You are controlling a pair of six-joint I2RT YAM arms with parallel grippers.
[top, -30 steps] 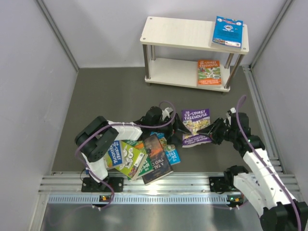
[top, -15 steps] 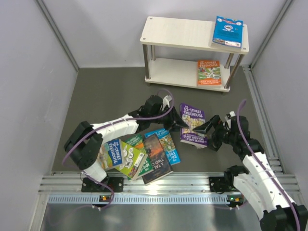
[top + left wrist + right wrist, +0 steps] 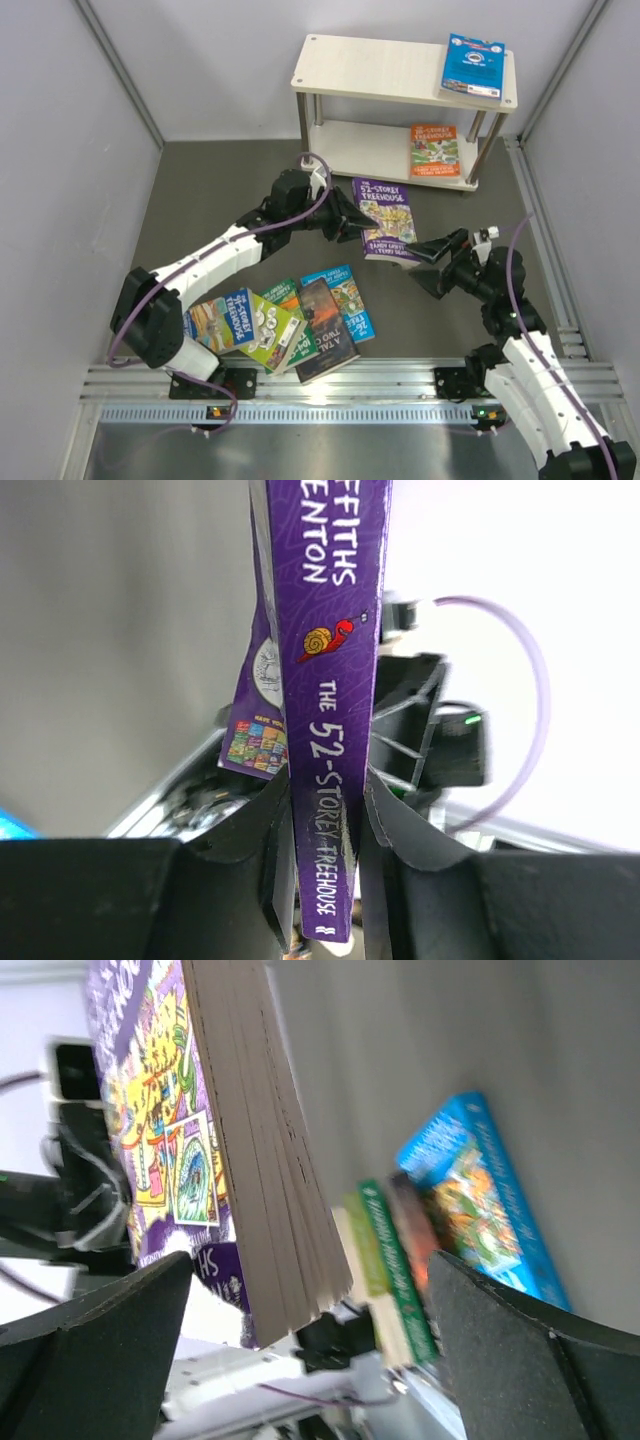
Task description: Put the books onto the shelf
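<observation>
Shelf (image 3: 380,72) far right: blue book (image 3: 473,65) on top board, orange book (image 3: 435,150) on lower. Pile (image 3: 300,325) lies near on counter (image 3: 220,190); purple book (image 3: 385,220) lifted at centre, spine pinched in left tool (image 3: 325,790). Right tool (image 3: 432,262) wide, book's page edge between its jaws.

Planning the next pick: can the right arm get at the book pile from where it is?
Probably not. The right gripper is open and empty, and the pile lies to its left. The left gripper holds the purple book at the right gripper's jaws, in the way.
</observation>
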